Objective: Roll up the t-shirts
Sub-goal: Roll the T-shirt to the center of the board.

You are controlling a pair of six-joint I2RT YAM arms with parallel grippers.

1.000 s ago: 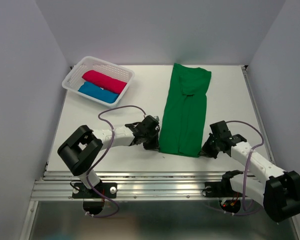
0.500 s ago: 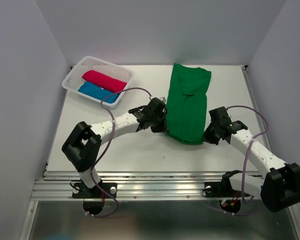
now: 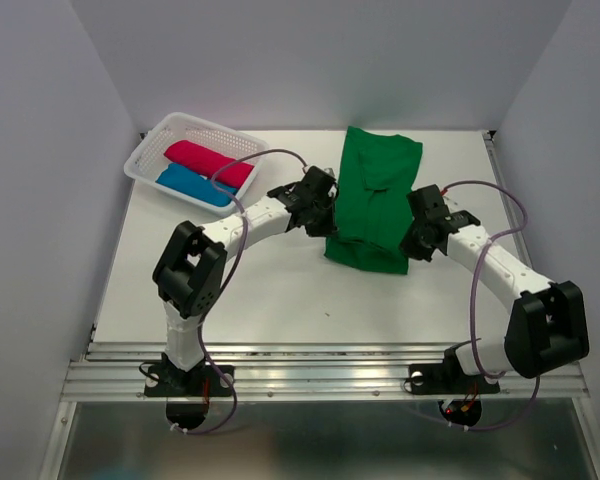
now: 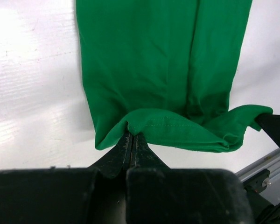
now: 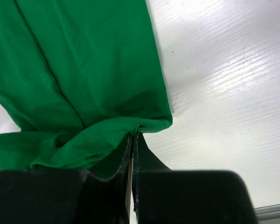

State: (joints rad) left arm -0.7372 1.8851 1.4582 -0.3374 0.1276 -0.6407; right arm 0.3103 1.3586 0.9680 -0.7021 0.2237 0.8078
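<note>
Hem now carried up-frame, left pincer [image 4: 132, 142] and right pincer [image 5: 132, 140] both clamped on green shirt [image 3: 375, 190], roll looks begun.

a white lattice basket [image 3: 150, 146] sits at the far left corner of the white table [image 3: 280, 300].

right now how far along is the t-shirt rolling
Done: the crimson-pink t-shirt and the blue t-shirt lie rolled side by side in the white basket. In hand: the green t-shirt, folded into a long strip on the table; left jaws and right jaws are shut on its near hem corners, the hem curling over the strip. Left: most of its length lies flat, unrolled. Roughly two of three finished.
</note>
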